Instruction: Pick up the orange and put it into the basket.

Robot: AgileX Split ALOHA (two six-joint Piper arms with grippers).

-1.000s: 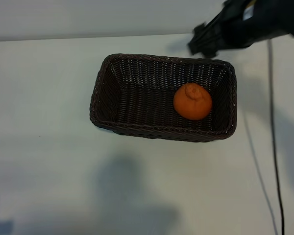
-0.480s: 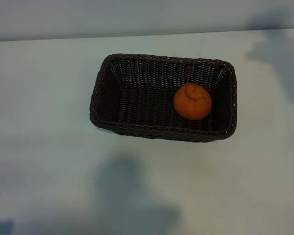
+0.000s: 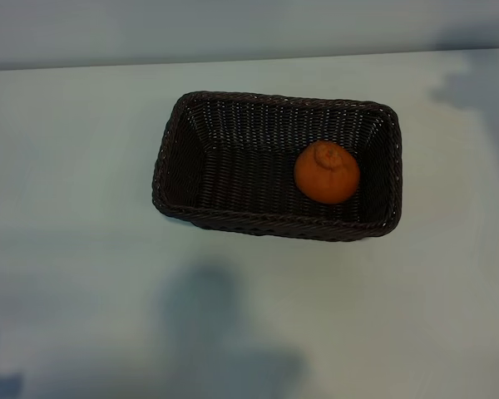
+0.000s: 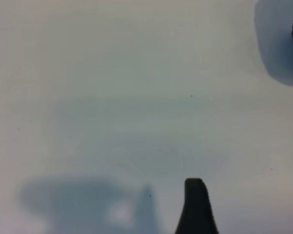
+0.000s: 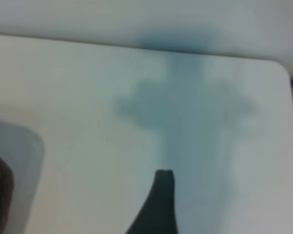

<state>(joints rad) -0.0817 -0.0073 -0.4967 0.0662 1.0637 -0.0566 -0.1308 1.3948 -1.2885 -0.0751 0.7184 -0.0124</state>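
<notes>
Round, dimpled bright orange fruit (image 3: 326,172): lies inside rectangular dark brown woven wicker basket (image 3: 170,158), at its right end. Both claws spread, empty, over bare table. Placing looks finished; only parking apparently remains.

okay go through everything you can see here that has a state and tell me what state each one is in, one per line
orange: whole, lying in the basket toward its right end, nothing gripping it.
basket: upright on the table, open-topped, holding only the orange.
left gripper: open and empty, over bare table.
right gripper: open and empty, over bare table beside the basket, out of the exterior view.
</notes>
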